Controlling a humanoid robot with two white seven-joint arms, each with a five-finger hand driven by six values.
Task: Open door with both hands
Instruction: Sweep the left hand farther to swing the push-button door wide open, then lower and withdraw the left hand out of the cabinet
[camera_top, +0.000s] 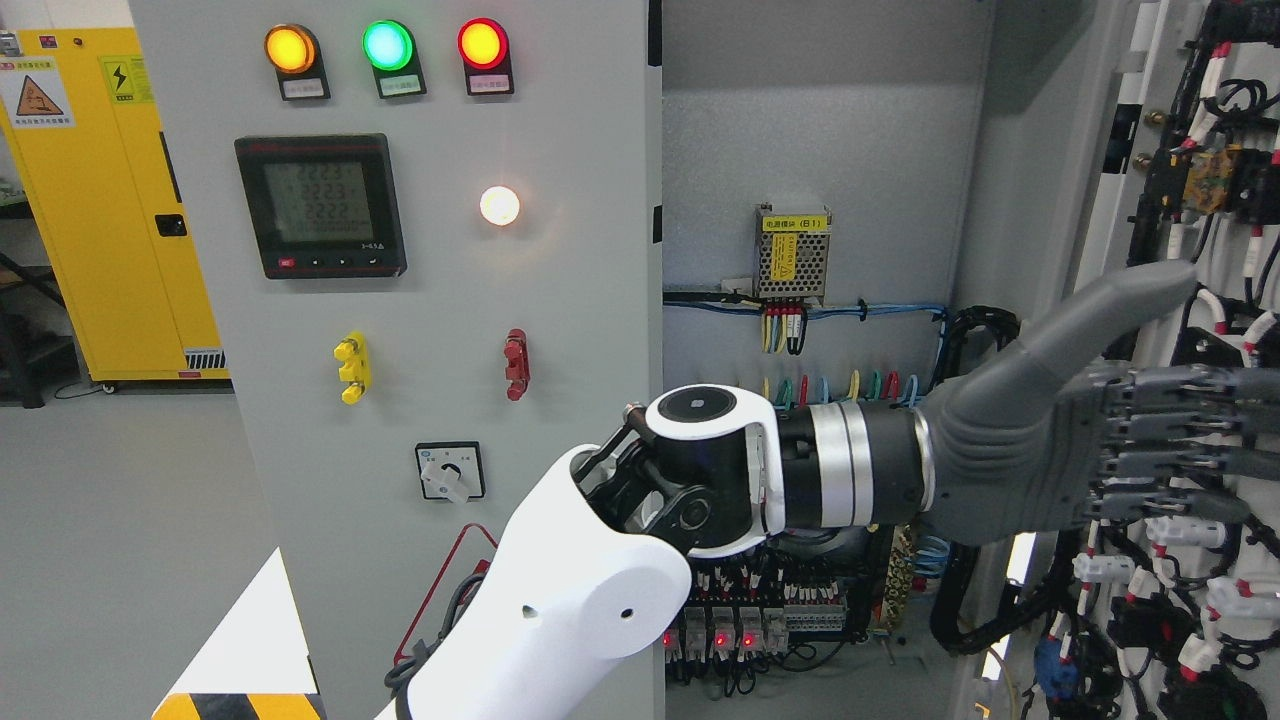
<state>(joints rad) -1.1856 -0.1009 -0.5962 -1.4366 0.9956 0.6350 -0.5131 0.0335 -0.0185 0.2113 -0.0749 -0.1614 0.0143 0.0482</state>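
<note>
The cabinet's right door (1125, 190) stands swung open at the picture's right, its inner face covered in wiring and terminals. My left arm (560, 600) comes up from the bottom left of the middle and reaches across the opening. Its grey left hand (1180, 420) is moving in front of the door's inner side, fingers stretched out to the right and thumb (1130, 300) pointing up, holding nothing. The left door panel (560, 300) with lamps, meter and switches stays closed. No right arm shows.
The open cabinet interior (820, 150) holds a small power supply (792, 250), coloured wires and relays with red lights (720, 635) below my forearm. A yellow cabinet (100, 200) stands at the far left on a grey floor.
</note>
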